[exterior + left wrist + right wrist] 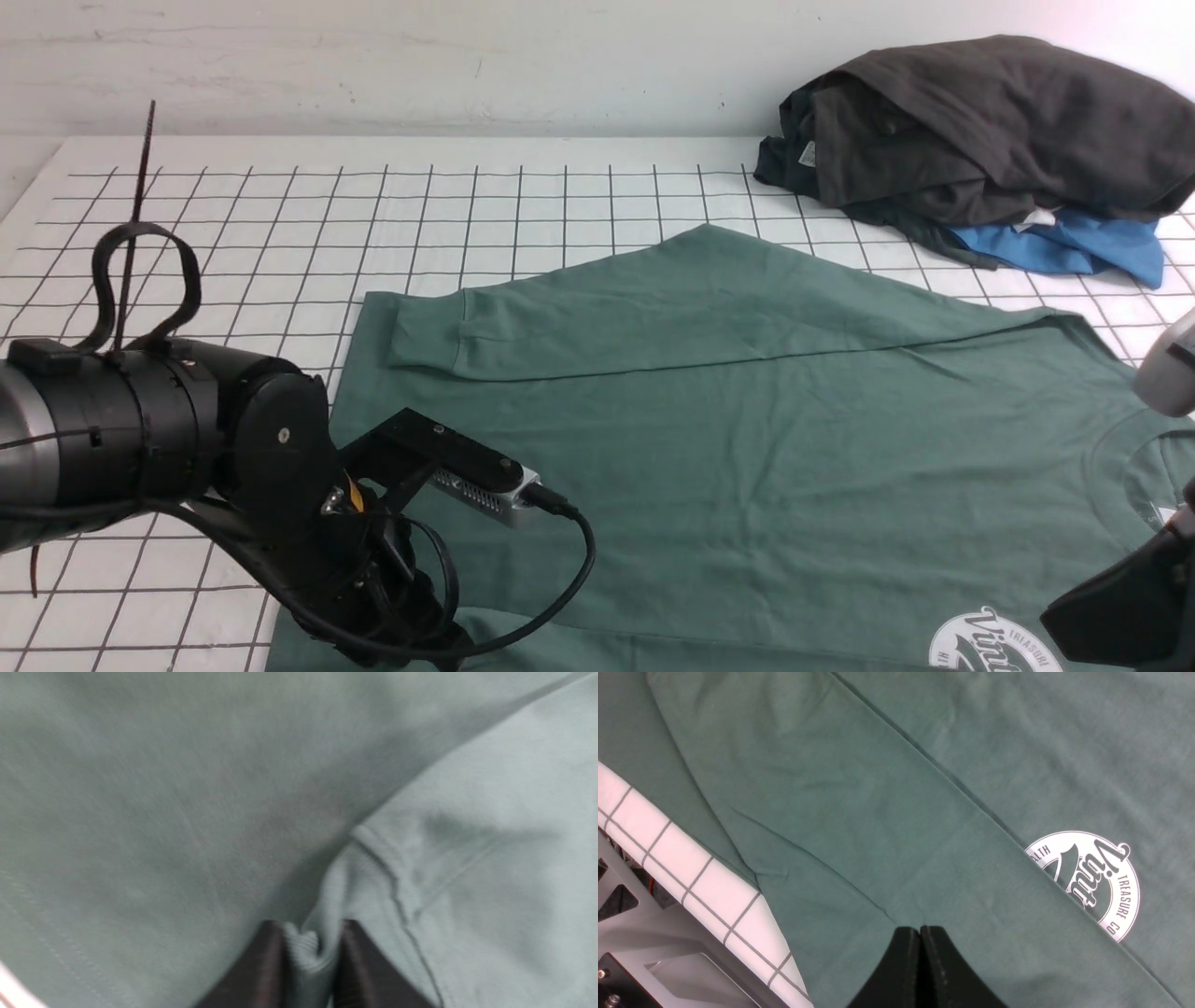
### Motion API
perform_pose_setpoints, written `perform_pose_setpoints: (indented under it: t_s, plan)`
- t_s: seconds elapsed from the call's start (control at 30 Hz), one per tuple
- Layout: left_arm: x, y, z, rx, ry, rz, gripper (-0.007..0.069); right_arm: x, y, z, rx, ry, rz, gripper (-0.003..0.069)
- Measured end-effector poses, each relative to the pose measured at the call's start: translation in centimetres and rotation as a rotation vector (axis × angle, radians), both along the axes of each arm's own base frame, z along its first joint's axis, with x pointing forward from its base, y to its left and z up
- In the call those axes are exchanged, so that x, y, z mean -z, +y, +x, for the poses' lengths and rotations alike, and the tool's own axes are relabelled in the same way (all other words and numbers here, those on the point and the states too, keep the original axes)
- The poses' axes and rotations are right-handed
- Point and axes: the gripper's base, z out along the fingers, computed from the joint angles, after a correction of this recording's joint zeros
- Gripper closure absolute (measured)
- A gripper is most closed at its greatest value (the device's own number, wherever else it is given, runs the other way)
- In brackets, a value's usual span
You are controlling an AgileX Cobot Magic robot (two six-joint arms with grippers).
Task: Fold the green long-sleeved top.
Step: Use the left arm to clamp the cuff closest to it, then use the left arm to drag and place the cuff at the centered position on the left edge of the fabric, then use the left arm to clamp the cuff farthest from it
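Left gripper [312, 952] pinches seemingly 1 cuff [303, 945] of the green long-sleeved top [747, 420] between its jaws, for folding; right gripper [920, 961] hovers pressed together, empty.

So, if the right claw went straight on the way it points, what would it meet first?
The top: the shut right claw points at its sleeve, laid across the body. How near the cloth it is, I cannot tell.

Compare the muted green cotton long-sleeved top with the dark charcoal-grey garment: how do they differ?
The muted green long-sleeved top lies spread flat; the dark charcoal-grey garment is heaped in a crumpled pile. The top shows a white round logo; the charcoal-grey garment shows none. Both rest on the white gridded table.
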Motion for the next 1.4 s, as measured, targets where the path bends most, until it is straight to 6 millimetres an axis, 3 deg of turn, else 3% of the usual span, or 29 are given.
perform_pose_setpoints:
  t_s: [0.03, 0.2, 0.33, 0.47, 0.53, 0.67, 0.8, 0.97, 1.17, 1.23, 1.4]
  plan:
    - [-0.2, 0.0, 0.0, 0.0, -0.003, -0.004, 0.0584, 0.0, 0.0, 0.0, 0.0, 0.0, 0.0, 0.0673]
    - [-1.5, -0.3, 0.4, 0.015, -0.014, -0.014, 0.0591, 0.0, 0.0, 0.0, 0.0, 0.0, 0.0, 0.0673]
    - [-5.5, -1.2, 2.9, 0.037, -0.114, -0.041, 0.0591, 0.0, 0.0, 0.0, 0.0, 0.0, 0.0, 0.0673]
    - [-7.9, -0.6, 5.1, 0.007, -0.162, -0.044, 0.0591, 0.0, 0.0, 0.0, 0.0, 0.0, 0.0, 0.0673]
    - [-8.2, 0.1, 6.3, -0.017, -0.16, -0.032, 0.0591, 0.0, 0.0, 0.0, 0.0, 0.0, 0.0, 0.0673]
    - [-7.2, 1.1, 7.7, -0.049, -0.13, -0.007, 0.0591, 0.0, 0.0, 0.0, 0.0, 0.001, -0.001, 0.0673]
    - [-4.7, 1.7, 9.0, -0.076, -0.068, 0.024, 0.0589, 0.0, 0.0, 0.0, 0.0, 0.001, -0.001, 0.0673]
    - [-2.9, 1.8, 9.9, -0.084, -0.048, 0.045, 0.0564, 0.0, 0.0, 0.0, 0.0, -0.001, -0.002, 0.0673]
    - [-3.1, 1.9, 11.0, -0.132, -0.11, 0.055, 0.0383, 0.0, 0.0, 0.1, 0.003, -0.006, -0.003, 0.0673]
    - [-4.3, 1.9, 11.9, -0.166, -0.166, 0.059, 0.0269, -0.1, -0.1, 0.3, 0.032, -0.018, -0.007, 0.0673]
    - [-6.6, 2.1, 14.2, -0.221, -0.257, 0.038, 0.0146, -1.5, -0.5, 1.7, 0.126, -0.082, -0.038, 0.0673]
